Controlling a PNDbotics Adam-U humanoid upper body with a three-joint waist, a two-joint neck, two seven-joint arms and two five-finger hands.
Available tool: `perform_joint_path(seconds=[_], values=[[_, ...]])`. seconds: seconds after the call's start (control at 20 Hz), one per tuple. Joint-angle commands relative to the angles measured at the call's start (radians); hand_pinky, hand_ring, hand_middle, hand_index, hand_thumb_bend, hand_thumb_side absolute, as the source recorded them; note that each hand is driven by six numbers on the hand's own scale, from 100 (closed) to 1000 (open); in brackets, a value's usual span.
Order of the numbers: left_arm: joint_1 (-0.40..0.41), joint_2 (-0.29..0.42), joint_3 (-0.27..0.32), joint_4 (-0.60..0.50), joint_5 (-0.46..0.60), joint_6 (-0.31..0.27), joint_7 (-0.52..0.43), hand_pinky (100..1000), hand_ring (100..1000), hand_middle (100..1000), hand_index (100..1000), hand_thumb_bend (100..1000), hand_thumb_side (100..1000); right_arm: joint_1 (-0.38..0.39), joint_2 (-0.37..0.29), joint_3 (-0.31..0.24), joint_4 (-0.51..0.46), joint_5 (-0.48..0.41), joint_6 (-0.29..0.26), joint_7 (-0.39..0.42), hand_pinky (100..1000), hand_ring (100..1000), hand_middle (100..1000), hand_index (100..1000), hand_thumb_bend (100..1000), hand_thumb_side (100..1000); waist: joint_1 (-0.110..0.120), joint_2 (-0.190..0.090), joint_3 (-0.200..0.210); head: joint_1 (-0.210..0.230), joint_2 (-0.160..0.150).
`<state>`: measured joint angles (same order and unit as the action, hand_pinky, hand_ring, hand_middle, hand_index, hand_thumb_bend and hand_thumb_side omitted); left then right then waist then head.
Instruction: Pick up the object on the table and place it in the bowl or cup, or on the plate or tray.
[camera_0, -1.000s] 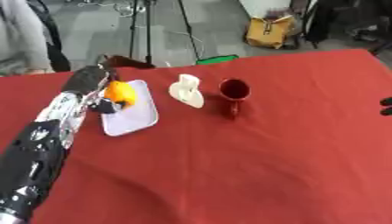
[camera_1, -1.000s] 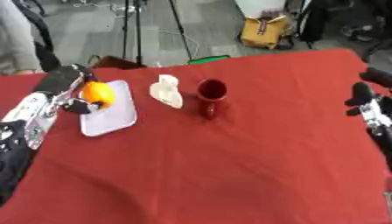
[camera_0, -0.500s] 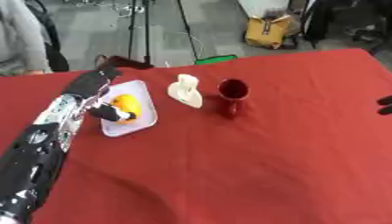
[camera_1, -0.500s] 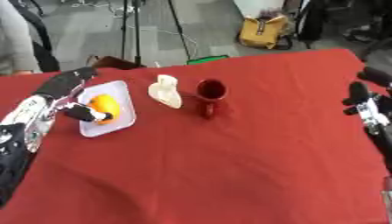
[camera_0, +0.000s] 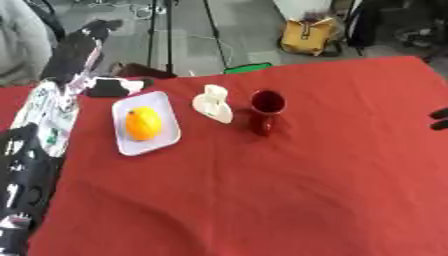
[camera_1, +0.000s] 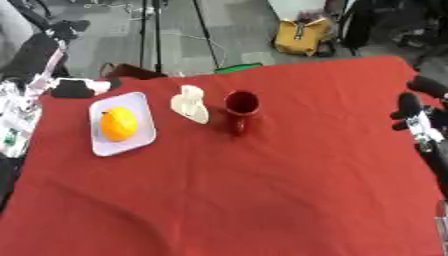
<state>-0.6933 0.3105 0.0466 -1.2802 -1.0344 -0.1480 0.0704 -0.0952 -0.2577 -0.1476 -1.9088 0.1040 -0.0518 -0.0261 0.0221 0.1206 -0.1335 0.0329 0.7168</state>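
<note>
one orange object (camera_0: 143, 123) lay on the one pale tray (camera_0: 166, 142), beside one white piece (camera_0: 213, 103) and one red cup (camera_0: 266, 104). the left hand (camera_0: 86, 42) hung released to the left of the tray; the right hand (camera_1: 411, 109) was held open above the table's right edge.

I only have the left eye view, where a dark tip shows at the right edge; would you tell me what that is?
Observer: It is the right hand. The right eye view shows much more of it, raised at the right edge of the table.
Operator: Thank you. Is it holding anything, or near the cup?
Observer: It holds nothing. Its fingers point forward and look relaxed, and a wide stretch of bare red cloth lies between it and the cup.
</note>
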Motion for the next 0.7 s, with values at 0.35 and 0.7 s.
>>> perform_joint_path(seconds=[0.35,0.7], values=[[0.022,0.016,-0.022,-0.112,0.167,0.046,0.001,748,771,790,949,690,540,-0.007,-0.012,-0.008,-0.010,-0.008,-0.002,-0.004,517,572,800,866,535,703,-0.006,-0.019,0.004,-0.004,-0.007],[0.031,0.036,-0.040,-0.148,0.295,0.058,-0.031,749,771,790,950,685,543,-0.009,-0.013,-0.007,-0.011,-0.004,-0.003,-0.003,517,571,799,866,543,701,-0.004,-0.010,0.005,-0.005,-0.001]])
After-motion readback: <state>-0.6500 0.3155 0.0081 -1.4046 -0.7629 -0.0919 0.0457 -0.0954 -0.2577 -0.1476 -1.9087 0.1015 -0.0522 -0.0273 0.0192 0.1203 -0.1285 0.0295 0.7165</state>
